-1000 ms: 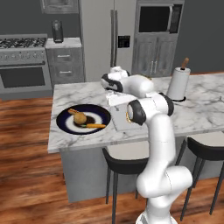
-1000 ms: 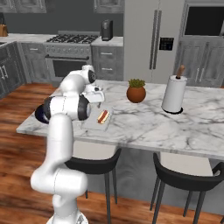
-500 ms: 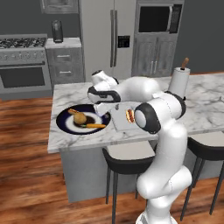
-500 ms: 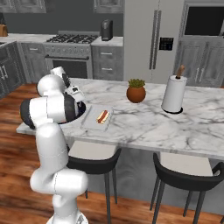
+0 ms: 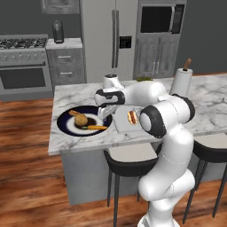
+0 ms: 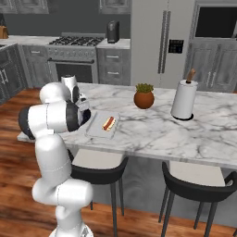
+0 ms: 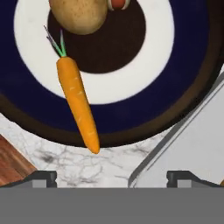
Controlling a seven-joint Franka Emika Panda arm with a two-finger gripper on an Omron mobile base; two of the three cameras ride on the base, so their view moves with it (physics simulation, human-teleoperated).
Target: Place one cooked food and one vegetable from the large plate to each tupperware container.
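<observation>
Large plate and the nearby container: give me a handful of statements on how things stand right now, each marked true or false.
1. A carrot lies on the large plate, its tip reaching over the rim. True.
2. The tupperware container beside the plate is empty. False: a hot dog lies in it.
3. The gripper is shut on the carrot. False: it is open, holding nothing.
4. A potato sits on the plate by the carrot's leafy end. True.
5. The paper towel roll lies on its side. False: it stands upright on the counter.
</observation>
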